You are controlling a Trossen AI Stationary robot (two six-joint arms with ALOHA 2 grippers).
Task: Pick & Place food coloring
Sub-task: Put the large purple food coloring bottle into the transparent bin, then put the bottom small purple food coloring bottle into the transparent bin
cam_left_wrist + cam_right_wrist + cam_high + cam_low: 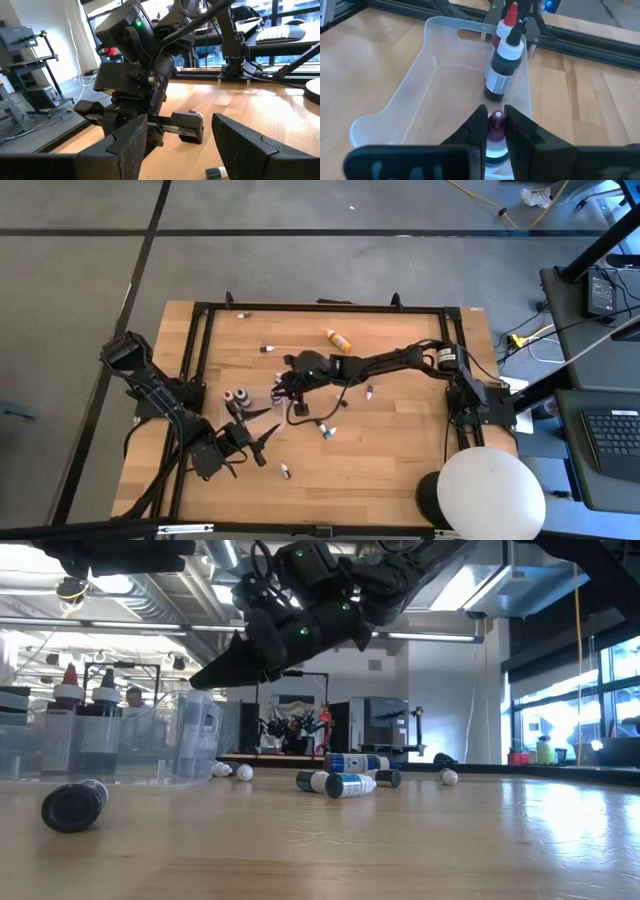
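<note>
I see my right fingers (pixel 495 131) clenched on a tiny purple-capped dropper bottle (pixel 495 122) above the clear plastic tray (pixel 410 107), left fingers (pixel 177 145) spread at seven o'clock.

Grey floor (pixel 80 290) crossed by dark seams all around my wooden table (pixel 400 450); desk with a keyboard (pixel 612 432) and small black box off to one side. Behind: exposed ceiling ducts (pixel 150 600), strip lights (pixel 430 637), bright windows (pixel 560 710), a dark cabinet (pixel 375 725).
</note>
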